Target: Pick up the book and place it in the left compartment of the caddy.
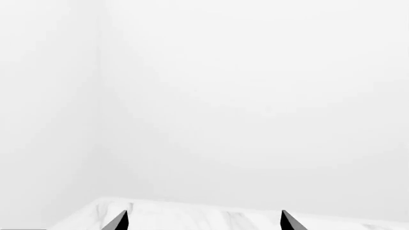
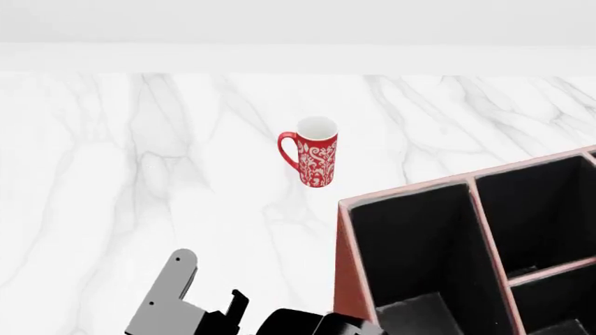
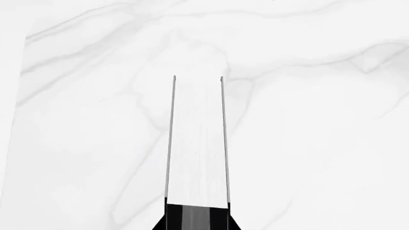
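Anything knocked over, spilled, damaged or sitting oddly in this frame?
Nothing stands out. The mug stands upright on the marble table, apart from the caddy, whose sections show no damage. The book sits straight in the right pincer, page edges facing the camera.

A white marble tabletop (image 2: 139, 174) with soft grey veins fills most of the room from where I stand, running back to a straight far edge. Behind it rises a plain white wall (image 2: 298, 21), bare and evenly lit (no hard shadows anywhere). From the left wrist view two white walls meet in a faint vertical corner (image 1: 99, 96) above the table's pale edge. Light is flat and diffuse.
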Robot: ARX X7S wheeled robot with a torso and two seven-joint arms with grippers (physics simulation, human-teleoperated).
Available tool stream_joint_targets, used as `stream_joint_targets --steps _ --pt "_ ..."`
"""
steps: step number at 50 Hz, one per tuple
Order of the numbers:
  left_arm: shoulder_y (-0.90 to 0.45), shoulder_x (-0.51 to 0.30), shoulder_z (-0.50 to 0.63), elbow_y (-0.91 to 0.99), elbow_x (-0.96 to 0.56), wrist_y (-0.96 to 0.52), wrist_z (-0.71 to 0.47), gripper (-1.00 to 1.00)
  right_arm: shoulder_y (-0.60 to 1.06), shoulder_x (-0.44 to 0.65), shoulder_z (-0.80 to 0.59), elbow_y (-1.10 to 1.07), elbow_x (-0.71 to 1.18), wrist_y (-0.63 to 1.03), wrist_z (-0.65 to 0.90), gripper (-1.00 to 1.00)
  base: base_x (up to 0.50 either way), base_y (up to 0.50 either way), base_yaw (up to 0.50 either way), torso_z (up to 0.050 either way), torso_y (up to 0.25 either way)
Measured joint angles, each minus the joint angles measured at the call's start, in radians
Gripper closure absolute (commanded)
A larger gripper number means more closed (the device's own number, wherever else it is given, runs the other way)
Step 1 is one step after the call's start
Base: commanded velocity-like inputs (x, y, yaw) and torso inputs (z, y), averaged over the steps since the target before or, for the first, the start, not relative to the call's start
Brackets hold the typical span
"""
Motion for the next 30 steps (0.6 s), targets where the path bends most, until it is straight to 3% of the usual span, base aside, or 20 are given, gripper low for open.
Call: stream_joint_targets --steps 30 --pt "0.004 -0.005 0.021 -0.006 0.014 0.015 -0.008 -1.0 0.032 0.039 0.27 -0.211 0.298 0.359 0.363 1.0 0.0 0.0 0.0 0.0 0.0"
